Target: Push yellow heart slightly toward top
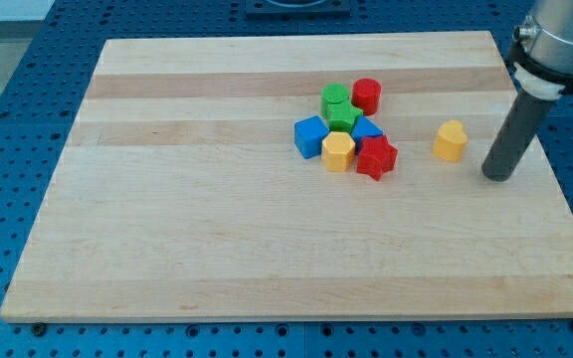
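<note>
No pincer on this rig, just the rod, holding nothing. My tip sits on the wooden board near its right edge, just right of the yellow heart and slightly nearer, not touching it. The heart stands alone, apart from the cluster to its left: blue cube, yellow hexagon block, red star block, a blue block behind them, green blocks, red cylinder farthest.

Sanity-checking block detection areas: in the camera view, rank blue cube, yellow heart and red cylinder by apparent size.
1. Blue cube, looks largest.
2. Yellow heart and red cylinder look about alike; the cylinder lies nearer the view's top, so I won't rank them.
</note>
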Controlling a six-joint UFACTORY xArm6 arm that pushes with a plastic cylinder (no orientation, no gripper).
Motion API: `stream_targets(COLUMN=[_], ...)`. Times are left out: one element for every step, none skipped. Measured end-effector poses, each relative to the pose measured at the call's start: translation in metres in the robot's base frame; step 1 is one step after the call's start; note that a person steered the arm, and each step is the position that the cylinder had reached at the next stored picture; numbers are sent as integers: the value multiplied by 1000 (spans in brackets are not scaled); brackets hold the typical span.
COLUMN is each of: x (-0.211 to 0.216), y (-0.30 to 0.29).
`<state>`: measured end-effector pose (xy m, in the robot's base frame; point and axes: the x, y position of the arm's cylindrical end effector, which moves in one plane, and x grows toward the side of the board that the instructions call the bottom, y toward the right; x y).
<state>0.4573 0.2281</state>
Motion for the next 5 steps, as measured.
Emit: stream_targets(x=[-16,-34,-21,2,2], y=[-2,-12,-26,-37,-43])
